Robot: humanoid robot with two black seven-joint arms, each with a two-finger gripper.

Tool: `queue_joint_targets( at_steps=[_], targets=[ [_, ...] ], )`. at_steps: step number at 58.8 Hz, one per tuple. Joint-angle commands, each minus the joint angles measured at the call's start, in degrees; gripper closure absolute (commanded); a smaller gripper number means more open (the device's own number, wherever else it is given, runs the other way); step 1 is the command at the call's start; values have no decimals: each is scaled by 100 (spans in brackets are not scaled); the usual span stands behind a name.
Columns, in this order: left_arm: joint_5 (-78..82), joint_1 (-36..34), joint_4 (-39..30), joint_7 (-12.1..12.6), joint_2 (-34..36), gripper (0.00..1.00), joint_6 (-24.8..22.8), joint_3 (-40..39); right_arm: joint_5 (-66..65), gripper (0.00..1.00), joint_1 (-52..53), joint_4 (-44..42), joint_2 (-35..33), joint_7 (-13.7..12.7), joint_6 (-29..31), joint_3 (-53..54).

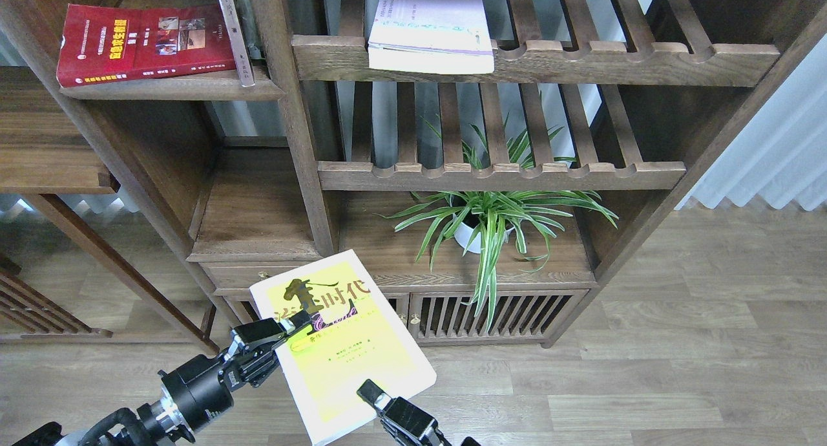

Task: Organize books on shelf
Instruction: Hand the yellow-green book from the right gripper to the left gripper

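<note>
Head view looks down on a dark brown wooden bookcase standing on a pale plank floor. Low in the frame, the lime-green book with its white border and black characters is held up in the air in front of the cabinet base, cover facing the camera and tilted so its top corner points up and to the right. The left gripper comes in from the lower left and is clamped on the book's left edge — one finger lies across the cover, the other is hidden behind it. The right gripper rises from the bottom edge and touches the book near its lower right part; it is seen nearly end-on, and I cannot tell whether its fingers are apart or together.

Up at the top left, the dark red book with photos and a yellow title lies flat on the solid flat shelf, its spine toward the front edge, just beside a thin grey-white book standing upright at its right. At the top centre, the white-lavender book lies flat on the upper slatted shelf, overhanging the scalloped front rail a little.

A spider plant in a white pot stands on the cabinet top under the lower slatted shelf — some leaves poke up through the slats, others hang down over the slatted cabinet doors.
</note>
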Motion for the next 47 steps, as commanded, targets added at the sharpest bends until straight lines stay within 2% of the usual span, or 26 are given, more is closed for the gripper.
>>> queue_joint_targets(
  at_steps=[1,4,8,15,18,25,47],
  targets=[
    [153,5,0,-6,68,96,0,-23,-1,76,46,-70,-18,60,0,70],
    [162,5,0,-6,77,96,0,-76,-10,69,64,-105,-18,69,0,88],
    [171,23,0,-6,95,96,0,-234,-45,47,143,-193,-44,60,0,176],
    [189,23,-9,-6,139,96,0,-471,-71,23,248,-228,-114,78,0,246],
    [197,23,-9,-6,139,96,0,-576,-71,9,309,-272,-132,95,0,334],
    [267,49,-18,-23,130,96,0,-796,-36,2,327,-395,-123,95,0,597],
    [1849,383,-317,-23,86,96,0,-2141,8,2,565,-738,-97,104,0,1125]
  ],
)
